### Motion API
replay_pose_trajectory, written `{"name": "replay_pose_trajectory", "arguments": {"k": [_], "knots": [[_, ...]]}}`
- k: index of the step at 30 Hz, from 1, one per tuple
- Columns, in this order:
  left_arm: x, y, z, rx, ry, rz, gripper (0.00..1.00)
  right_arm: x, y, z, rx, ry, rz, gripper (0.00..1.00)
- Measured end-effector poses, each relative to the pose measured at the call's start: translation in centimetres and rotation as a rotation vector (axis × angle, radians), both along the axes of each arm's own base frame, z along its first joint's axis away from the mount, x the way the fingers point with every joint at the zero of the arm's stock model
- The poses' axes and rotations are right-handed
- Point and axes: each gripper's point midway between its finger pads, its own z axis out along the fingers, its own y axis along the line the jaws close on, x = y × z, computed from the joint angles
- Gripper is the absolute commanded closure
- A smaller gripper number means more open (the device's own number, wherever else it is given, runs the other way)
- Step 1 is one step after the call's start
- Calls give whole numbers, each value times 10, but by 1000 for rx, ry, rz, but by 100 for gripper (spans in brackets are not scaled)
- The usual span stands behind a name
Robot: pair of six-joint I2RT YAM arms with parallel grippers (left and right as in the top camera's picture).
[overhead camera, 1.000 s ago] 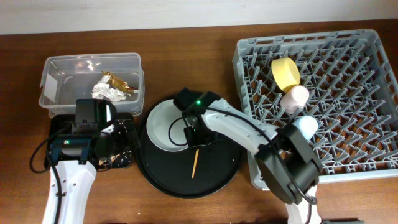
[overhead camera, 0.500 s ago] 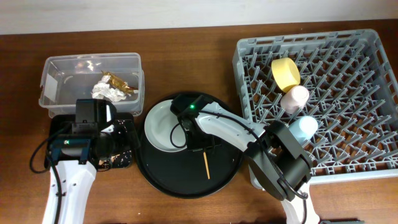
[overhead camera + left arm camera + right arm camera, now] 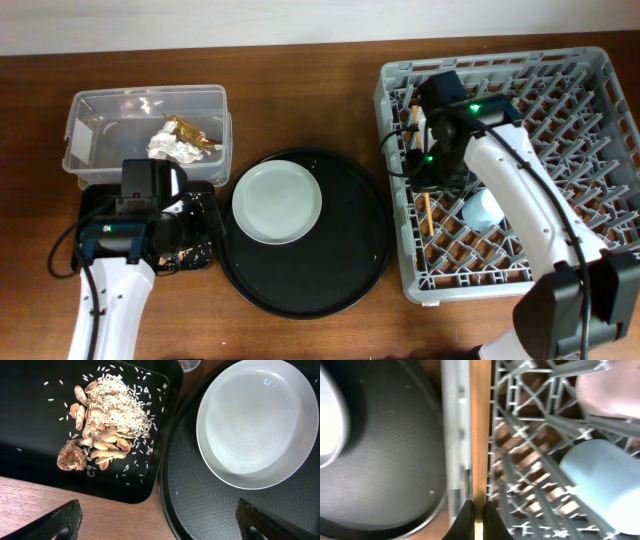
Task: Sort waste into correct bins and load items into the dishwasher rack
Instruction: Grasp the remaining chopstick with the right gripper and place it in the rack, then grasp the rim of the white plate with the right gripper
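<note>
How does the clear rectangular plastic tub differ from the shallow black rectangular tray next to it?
The clear rectangular plastic tub is see-through with tall walls; the shallow black rectangular tray is opaque and low-rimmed. The tub holds a crumpled white napkin and a shiny gold wrapper; the tray holds beige food scraps and scattered rice. Both are rectangular and hold waste.

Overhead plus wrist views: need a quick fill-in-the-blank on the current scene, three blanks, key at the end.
The right pincer is shut on a slim wooden chopstick over the large square grey plastic dishwasher ___.
The large round tray under the pale grey-green round plate is coloured ___.
In the clear rectangular plastic tub, the shiny gold-brown wrapper lies by a crumpled white paper ___.
Missing: rack; black; napkin.
</note>
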Motion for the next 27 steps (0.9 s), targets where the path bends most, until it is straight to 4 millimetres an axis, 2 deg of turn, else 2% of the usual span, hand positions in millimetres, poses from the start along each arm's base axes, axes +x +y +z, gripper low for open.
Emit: {"name": "replay_pose_trajectory", "arguments": {"k": [4, 10, 13, 16, 17, 20, 21, 23, 26, 27], "knots": [[0, 0, 0, 0, 0, 0, 2, 1, -1, -17, -15, 48, 63, 70], [0, 0, 0, 0, 0, 0, 2, 1, 3, -18, 9, 52, 75, 66], [0, 0, 0, 0, 0, 0, 2, 12, 26, -15, 103, 5, 79, 62], [0, 0, 0, 0, 0, 0, 2, 21, 68, -11, 158, -69, 146, 47], [0, 0, 0, 0, -1, 0, 2, 25, 92, -7, 187, -117, 188, 45], [0, 0, 0, 0, 0, 0, 2, 19, 140, -4, 228, -162, 251, 45], [0, 0, 0, 0, 0, 0, 2, 18, 148, -8, 231, -159, 254, 45], [0, 0, 0, 0, 0, 0, 2, 15, 160, -29, 220, -113, 249, 45], [0, 0, 0, 0, 0, 0, 2, 8, 172, -86, 177, 10, 221, 45], [0, 0, 0, 0, -1, 0, 2, 6, 175, -97, 168, 30, 216, 45]]}}
